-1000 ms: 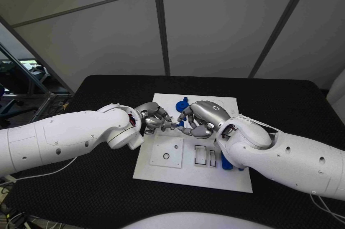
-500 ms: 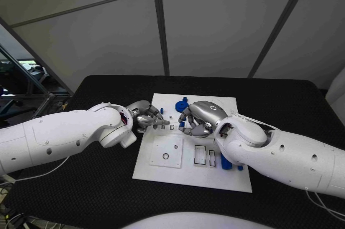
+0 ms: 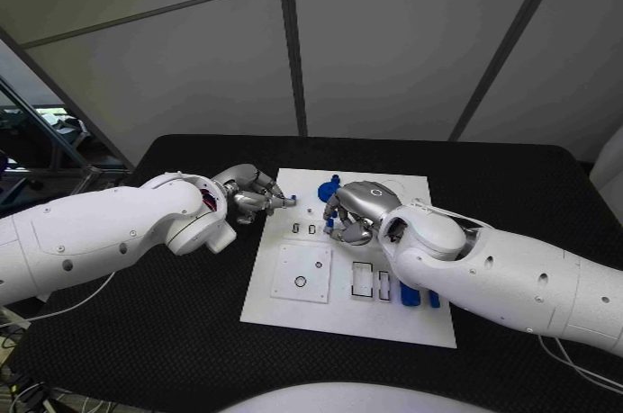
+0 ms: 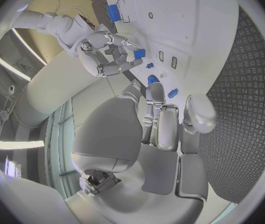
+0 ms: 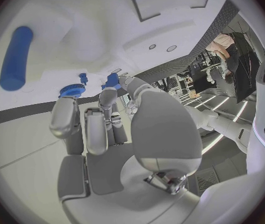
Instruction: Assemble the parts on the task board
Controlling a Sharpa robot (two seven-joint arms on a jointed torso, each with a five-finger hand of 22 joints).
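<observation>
The white task board (image 3: 340, 318) lies in the middle of the black surface (image 3: 156, 350), reaching toward its far edge.

The left robot hand (image 3: 249, 195) hovers at the board's left edge, near the far left corner. Its fingers are curled in; whether a part sits between them cannot be told. In the left wrist view a small blue piece (image 4: 172, 92) shows just beyond its fingertips (image 4: 155, 91), beside a round blue part (image 4: 152, 79) on the board.

The right robot hand (image 3: 353, 210) sits over the far half of the board, fingers bent inward, and pinches a small blue block (image 4: 139, 53) at the fingertips, as the left wrist view shows. In the right wrist view the same block (image 5: 112, 79) sits at its fingertips.

A blue gear-like part (image 3: 326, 192) stands on the board near the far edge, just beside the right robot hand. A blue cylinder (image 3: 409, 294) lies on the board near its right edge, toward the near side, partly hidden by the right arm. A raised white square plate (image 3: 302, 273) with a small hole occupies the board's near left part, with two rectangular slots (image 3: 370, 279) beside it.
</observation>
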